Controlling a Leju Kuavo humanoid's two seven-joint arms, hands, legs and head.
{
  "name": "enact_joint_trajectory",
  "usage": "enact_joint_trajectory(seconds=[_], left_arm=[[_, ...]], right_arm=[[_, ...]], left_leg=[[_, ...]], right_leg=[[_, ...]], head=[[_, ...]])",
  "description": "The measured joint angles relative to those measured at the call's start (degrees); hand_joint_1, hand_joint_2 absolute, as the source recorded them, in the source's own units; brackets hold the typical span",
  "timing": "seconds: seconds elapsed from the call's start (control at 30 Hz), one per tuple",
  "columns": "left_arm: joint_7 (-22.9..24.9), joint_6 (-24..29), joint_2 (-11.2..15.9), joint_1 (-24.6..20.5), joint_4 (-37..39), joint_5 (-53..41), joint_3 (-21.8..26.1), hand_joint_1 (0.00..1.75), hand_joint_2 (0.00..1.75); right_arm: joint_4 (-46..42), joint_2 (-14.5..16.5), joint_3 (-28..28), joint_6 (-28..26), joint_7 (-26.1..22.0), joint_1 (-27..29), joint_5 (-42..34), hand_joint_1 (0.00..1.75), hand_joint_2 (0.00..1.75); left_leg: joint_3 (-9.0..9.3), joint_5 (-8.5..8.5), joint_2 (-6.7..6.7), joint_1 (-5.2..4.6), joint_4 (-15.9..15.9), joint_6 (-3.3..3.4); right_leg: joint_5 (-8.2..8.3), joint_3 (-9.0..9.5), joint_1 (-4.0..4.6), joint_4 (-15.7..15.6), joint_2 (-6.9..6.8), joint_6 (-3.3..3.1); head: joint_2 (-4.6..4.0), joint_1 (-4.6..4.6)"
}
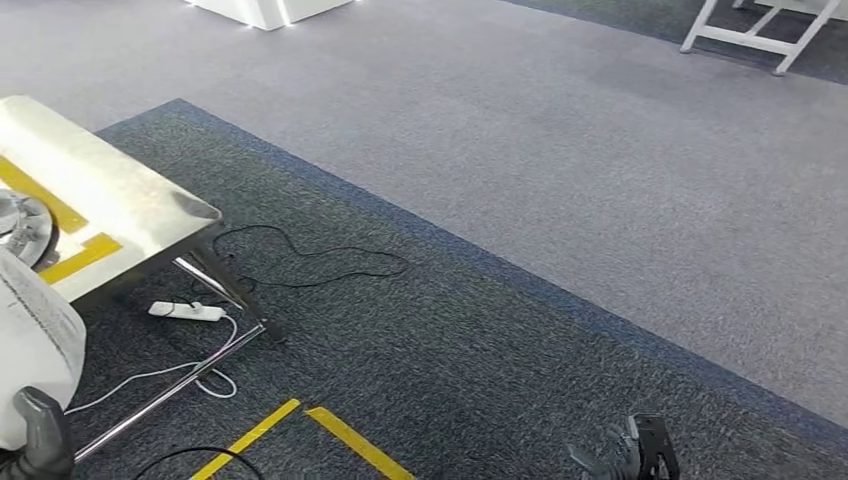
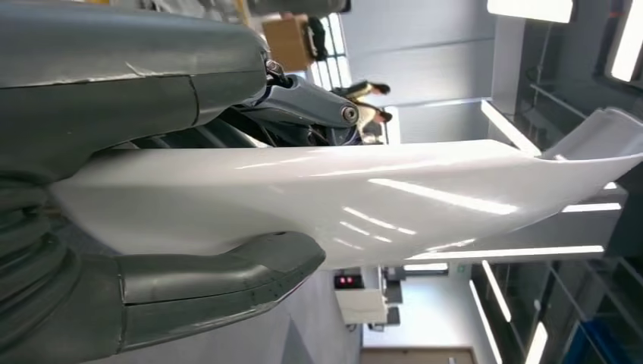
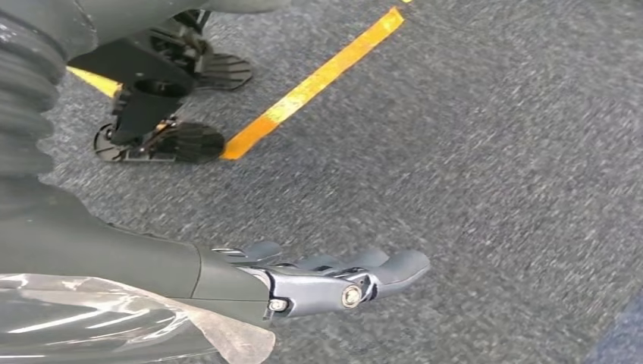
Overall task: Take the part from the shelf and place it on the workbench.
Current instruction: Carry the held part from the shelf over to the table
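The part (image 1: pixel 35 340) is a white, glossy curved piece with printed text, at the lower left of the head view. My left hand (image 1: pixel 42 430) grips it from below. The left wrist view shows the part (image 2: pixel 364 197) clamped between the thick thumb (image 2: pixel 220 280) and the dark fingers (image 2: pixel 303 98). The workbench (image 1: pixel 110 200), pale-topped and marked with yellow tape, stands at the left, just ahead of the part. My right hand (image 1: pixel 635 450) hangs low at the bottom right. In the right wrist view this hand (image 3: pixel 326 277) holds nothing, its fingers stretched out over the carpet.
A round grey object (image 1: pixel 22 225) sits on the workbench, at the left edge of the head view. Under its corner lie a white power strip (image 1: pixel 187 311) and a black cable (image 1: pixel 320 262). Yellow floor tape (image 1: pixel 330 435) runs near my feet. A white frame (image 1: pixel 760 35) stands far right.
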Motion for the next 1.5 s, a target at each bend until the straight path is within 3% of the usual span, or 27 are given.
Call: enact_joint_trajectory(seconds=[0.07,0.13,0.17,0.23,0.27,0.3,0.37,0.4,0.43,0.5,0.57,0.63,0.7,0.77,0.8,0.87,0.93,1.0,1.07,1.1,1.17,1.23,1.3,1.33,1.37,1.43,1.5], left_arm=[[0.0,0.1,0.1,0.1,0.0,0.0,0.0,1.75,1.75],[0.0,0.2,0.1,0.0,0.0,-0.1,-0.2,1.75,1.75],[0.0,0.3,0.2,-0.1,0.0,-0.2,-0.3,1.75,1.75],[0.0,0.3,0.3,-0.3,0.1,-0.3,-0.5,1.75,1.75],[0.0,0.3,0.3,-0.3,0.1,-0.3,-0.6,1.75,1.75],[0.0,0.3,0.3,-0.3,0.2,-0.3,-0.7,1.75,1.75],[0.0,0.3,0.4,-0.3,0.3,-0.3,-0.8,1.75,1.75],[0.0,0.3,0.5,-0.3,0.3,-0.3,-0.8,1.75,1.75],[0.0,0.3,0.5,-0.3,0.3,-0.3,-1.0,1.75,1.75],[0.0,0.4,0.5,-0.3,0.3,-0.3,-1.2,1.75,1.75],[0.0,0.6,0.6,-0.3,0.3,-0.3,-1.3,1.75,1.75],[0.0,0.8,0.7,-0.3,0.3,-0.4,-1.3,1.75,1.75],[0.0,0.9,0.8,-0.4,0.3,-0.4,-1.3,1.75,1.75],[0.0,0.9,0.9,-0.4,0.4,-0.4,-1.3,1.75,1.75],[0.0,0.9,0.9,-0.4,0.4,-0.4,-1.3,1.75,1.75],[0.0,1.0,1.0,-0.4,0.4,-0.4,-1.3,1.75,1.75],[0.0,1.1,1.0,-0.4,0.4,-0.4,-1.3,1.75,1.75],[0.0,1.3,1.0,-0.4,0.4,-0.5,-1.3,1.75,1.75],[0.0,1.6,1.1,-0.3,0.4,-0.5,-1.4,1.75,1.75],[0.0,1.7,1.1,-0.3,0.4,-0.5,-1.4,1.75,1.75],[0.0,1.9,1.1,-0.3,0.4,-0.5,-1.4,1.75,1.75],[0.0,1.9,1.1,-0.5,0.4,-0.5,-1.5,1.75,1.75],[0.0,2.0,1.2,-0.4,0.4,-0.6,-1.6,1.75,1.75],[0.0,2.0,1.2,-0.4,0.5,-0.6,-1.6,1.75,1.75],[0.0,2.1,1.3,-0.4,0.5,-0.6,-1.7,1.75,1.75],[0.0,2.2,1.3,-0.4,0.5,-0.7,-1.7,1.75,1.75],[0.0,2.4,1.3,-0.5,0.5,-0.8,-1.8,1.75,1.75]], right_arm=[[-0.1,0.0,-0.1,0.1,0.0,-0.3,0.3,0.0,1.75],[-0.3,0.0,-0.2,0.2,0.0,-0.5,0.5,0.0,1.75],[-0.4,0.0,-0.3,0.2,0.0,-0.5,0.6,0.0,1.75],[-0.4,0.1,-0.5,0.3,0.0,-0.2,0.6,0.0,1.75],[-0.4,0.1,-0.6,0.3,0.0,0.0,0.6,0.0,1.75],[-0.4,0.1,-0.7,0.3,0.1,0.1,0.6,0.0,1.75],[-0.4,0.1,-0.9,0.3,0.1,0.2,0.7,0.0,1.75],[-0.4,0.1,-1.1,0.3,0.1,0.1,0.7,0.0,1.75],[-0.4,0.1,-1.1,0.3,0.1,0.1,0.7,0.0,1.75],[-0.4,0.1,-1.3,0.3,0.1,0.1,1.0,0.0,1.75],[-0.4,0.2,-1.4,0.3,0.1,0.0,1.3,0.0,1.75],[-0.5,0.4,-1.5,0.3,0.1,0.0,1.5,0.0,1.75],[-0.5,0.4,-1.6,0.3,0.0,0.1,1.5,0.0,1.75],[-0.5,0.4,-1.8,0.3,0.1,0.2,1.6,0.0,1.75],[-0.5,0.4,-1.8,0.3,0.1,0.2,1.6,0.0,1.75],[-0.5,0.4,-1.8,0.3,0.1,0.1,1.7,0.0,1.75],[-0.5,0.4,-1.9,0.3,0.1,0.0,1.9,0.0,1.75],[-0.5,0.4,-2.0,0.3,0.1,-0.1,2.1,0.0,1.75],[-0.5,0.5,-2.2,0.3,0.1,-0.2,2.4,0.0,1.75],[-0.6,0.5,-2.3,0.3,0.1,-0.3,2.5,0.0,1.75],[-0.7,0.6,-2.5,0.4,0.0,-0.5,2.5,0.0,1.75],[-0.7,0.6,-2.7,0.4,0.0,-0.3,2.6,0.0,1.75],[-0.7,0.6,-2.9,0.4,0.1,0.0,2.6,0.0,1.75],[-0.7,0.6,-2.9,0.4,0.1,0.1,2.7,0.0,1.75],[-0.8,0.6,-2.9,0.4,0.1,0.1,2.8,0.0,1.75],[-0.8,0.6,-3.0,0.4,0.1,0.0,2.9,0.0,1.75],[-0.8,0.6,-3.2,0.4,0.1,0.0,3.1,0.0,1.75]], left_leg=[[0.26,0.07,-1.28,0.11,-0.5,0.8],[0.74,0.33,-2.47,0.45,-1.2,1.55],[0.85,0.35,-3.03,0.56,-1.3,1.8],[0.88,0.26,-4.45,0.57,-1.3,2.1],[0.95,0.2,-5.28,0.54,-1.3,2.15],[1.06,0.12,-6.14,0.53,-1.3,2.14],[1.44,-0.16,-7.8,0.57,-1.2,1.89],[1.53,-0.37,-8.5,0.53,-1.0,1.62],[1.49,-0.54,-9.15,0.54,-0.9,1.33],[1.1,-0.58,-10.42,0.65,-0.7,0.66],[0.86,-0.53,-11.18,0.8,-0.7,0.03],[-0.09,-2.02,-8.88,0.67,1.6,-0.57],[-3.17,-5.49,-5.56,0.78,8.2,-1.14],[-6.29,-7.73,-4.48,1.03,14.5,-1.47],[-6.6,-7.3,-4.33,1.08,15.1,-1.51],[-3.93,-3.69,-3.6,1.01,9.8,-1.21],[-0.18,-0.9,-1.21,0.51,2.4,-0.47],[1.03,-0.62,-0.02,-0.04,-0.5,0.25],[1.05,-0.5,-1.25,0.04,-1.0,0.89],[1.3,-0.32,-1.85,0.23,-1.4,1.22],[1.87,0.13,-3.07,0.72,-2.2,1.83],[1.86,0.22,-4.41,0.79,-2.3,2.1],[1.92,0.17,-5.99,0.8,-2.2,2.15],[2.03,0.1,-6.87,0.84,-2.2,2.1],[2.2,0.0,-7.67,0.89,-2.2,1.97],[2.37,-0.36,-9.17,0.94,-1.9,1.45],[2.07,-0.55,-10.4,0.94,-1.6,0.78]], right_leg=[[-0.46,0.78,-0.05,-0.1,-0.45,0.52],[-2.25,-0.3,-0.18,2.7,2.08,0.84],[-3.68,-2.09,-0.27,6.0,3.89,0.86],[-6.04,-6.77,-0.29,13.6,5.65,0.86],[-5.97,-8.66,-0.28,15.9,5.85,0.85],[-4.74,-9.64,-0.27,16.1,5.97,0.83],[0.34,-8.55,-0.37,10.2,7.02,0.7],[2.32,-7.29,-0.49,6.4,8.47,0.61],[3.51,-6.07,-0.61,3.5,9.73,0.5],[3.5,-4.98,-0.61,1.5,10.91,0.13],[3.59,-4.55,-0.67,1.2,9.62,-0.5],[3.56,-4.15,-0.86,0.9,8.11,-1.22],[3.29,-3.83,-0.69,0.8,6.43,-1.75],[3.01,-3.65,-0.48,0.8,4.69,-1.91],[2.87,-3.53,-0.44,0.8,3.89,-1.88],[2.52,-3.03,-0.38,0.8,2.46,-1.7],[2.12,-2.52,-0.21,0.8,1.28,-1.31],[1.82,-2.2,-0.01,0.7,0.19,-0.76],[1.55,-1.84,0.04,0.4,-0.85,-0.14],[1.2,-1.77,0.01,0.6,-0.44,0.14],[-1.09,-3.43,-0.1,4.3,2.36,0.52],[-4.33,-7.36,-0.17,12.0,5.2,0.74],[-4.88,-10.6,-0.21,16.8,5.88,0.96],[-3.31,-10.77,-0.25,15.9,6.04,1.01],[-0.83,-9.77,-0.35,12.7,6.39,1.02],[3.33,-6.47,-0.73,4.4,8.64,0.92],[4.12,-4.64,-0.87,0.7,10.2,0.58]], head=[[0.0,0.12],[0.0,0.43],[0.0,0.65],[0.0,0.85],[0.0,0.84],[0.0,0.86],[0.0,0.89],[0.0,0.91],[0.0,0.88],[0.0,0.84],[0.0,0.83],[0.0,0.42],[0.0,-0.01],[0.0,-0.04],[0.0,-0.04],[0.0,-0.06],[0.0,-0.07],[0.0,-0.02],[0.0,0.0],[0.0,0.05],[0.0,0.34],[0.0,0.58],[0.0,0.63],[0.0,0.66],[0.0,0.69],[0.0,0.75],[0.0,0.77]])
